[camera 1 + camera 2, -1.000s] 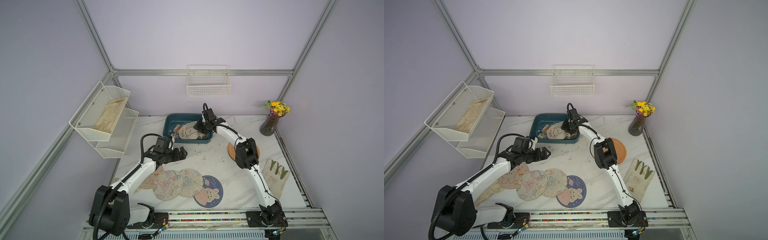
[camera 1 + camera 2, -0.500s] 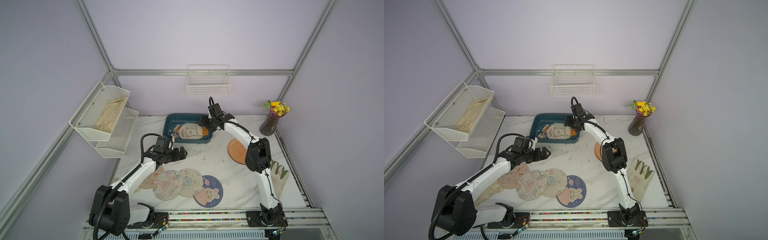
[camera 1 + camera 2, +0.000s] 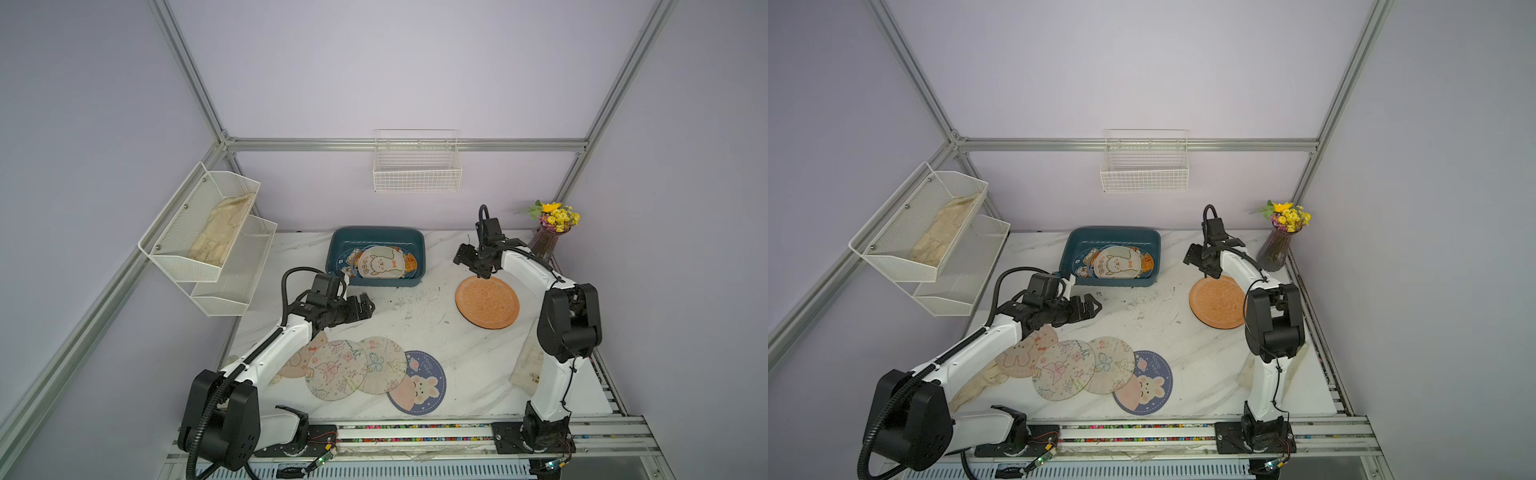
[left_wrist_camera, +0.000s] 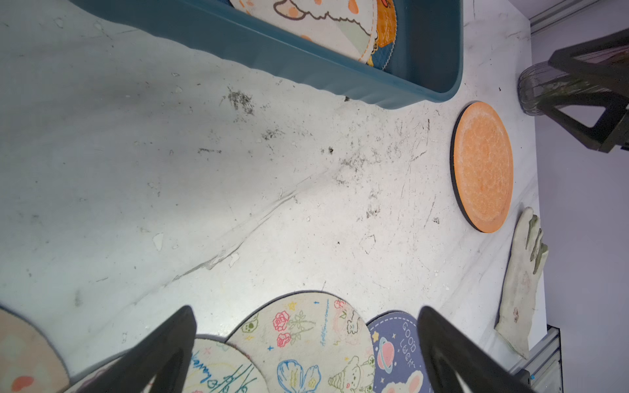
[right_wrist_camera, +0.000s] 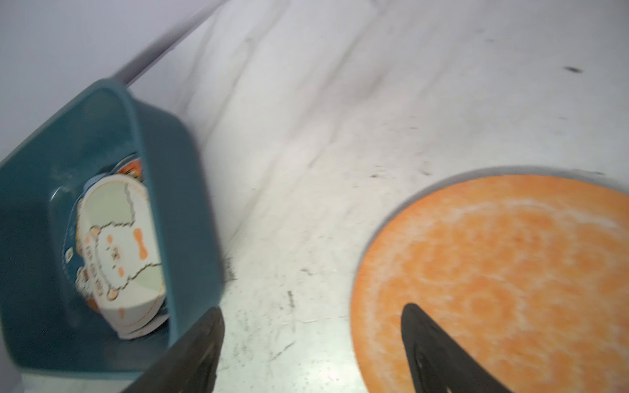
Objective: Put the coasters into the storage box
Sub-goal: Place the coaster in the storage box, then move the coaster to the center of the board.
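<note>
Jaws apart and empty on both: left gripper [image 3: 365, 305] above bare table [image 3: 415, 324] before the box [image 3: 376, 230], right gripper [image 3: 471, 264] over the orange coaster's [image 3: 487, 301] far edge. Partly done, by the look: stack [image 3: 380, 262] in the box, five outside, including an overlapped row [image 3: 334, 370] of four. Box mouth up, long axis along the back wall; coasters flat, round, no long axis.
</note>
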You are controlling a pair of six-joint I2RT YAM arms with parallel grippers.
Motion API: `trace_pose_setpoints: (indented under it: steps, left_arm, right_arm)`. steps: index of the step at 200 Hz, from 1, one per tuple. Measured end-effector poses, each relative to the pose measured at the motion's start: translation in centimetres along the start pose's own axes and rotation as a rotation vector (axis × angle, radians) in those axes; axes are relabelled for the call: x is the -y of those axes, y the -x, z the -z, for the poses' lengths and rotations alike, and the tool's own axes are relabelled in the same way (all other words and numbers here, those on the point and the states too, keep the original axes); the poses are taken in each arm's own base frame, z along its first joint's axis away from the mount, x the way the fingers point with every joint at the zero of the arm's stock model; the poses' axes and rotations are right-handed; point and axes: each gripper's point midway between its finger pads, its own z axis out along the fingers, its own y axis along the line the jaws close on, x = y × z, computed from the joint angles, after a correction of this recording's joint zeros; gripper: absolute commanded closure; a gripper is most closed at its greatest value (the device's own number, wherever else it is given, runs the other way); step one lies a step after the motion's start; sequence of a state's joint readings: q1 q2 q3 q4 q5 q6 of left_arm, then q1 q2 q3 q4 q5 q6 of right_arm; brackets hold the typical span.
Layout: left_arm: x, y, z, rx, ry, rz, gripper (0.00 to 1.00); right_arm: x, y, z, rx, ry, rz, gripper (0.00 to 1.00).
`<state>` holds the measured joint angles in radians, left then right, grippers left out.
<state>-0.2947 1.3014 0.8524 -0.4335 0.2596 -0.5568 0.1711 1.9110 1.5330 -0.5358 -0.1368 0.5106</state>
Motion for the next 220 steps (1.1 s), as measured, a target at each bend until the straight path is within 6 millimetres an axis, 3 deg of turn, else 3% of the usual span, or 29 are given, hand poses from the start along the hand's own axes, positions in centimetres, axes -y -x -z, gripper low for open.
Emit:
trace_pose_setpoints:
  steps: [37,64,105,147,220]
  left_arm:
    - [0.0,-0.1,-0.2,-0.008,-0.002,0.002,0.0]
    - [0.0,-0.2,-0.3,-0.014,-0.004,0.003,0.0]
    - [0.1,-0.3,-0.4,-0.02,-0.011,0.003,0.0]
    - [0.4,-0.5,-1.0,-0.034,-0.029,0.001,0.0]
    - [2.7,-1.3,-2.3,-0.066,-0.106,-0.028,0.0]
  right_arm:
    - [8.9,1.1,0.4,0.015,-0.132,-0.111,0.11]
    - [12.3,1.6,0.3,0.019,-0.184,-0.145,0.11]
    - [14.2,2.2,-1.1,0.023,-0.217,-0.146,0.09]
    - [16.3,1.1,-3.7,-0.032,-0.253,-0.15,0.07]
    - [16.3,2.6,-4.2,-0.018,-0.212,-0.118,0.05]
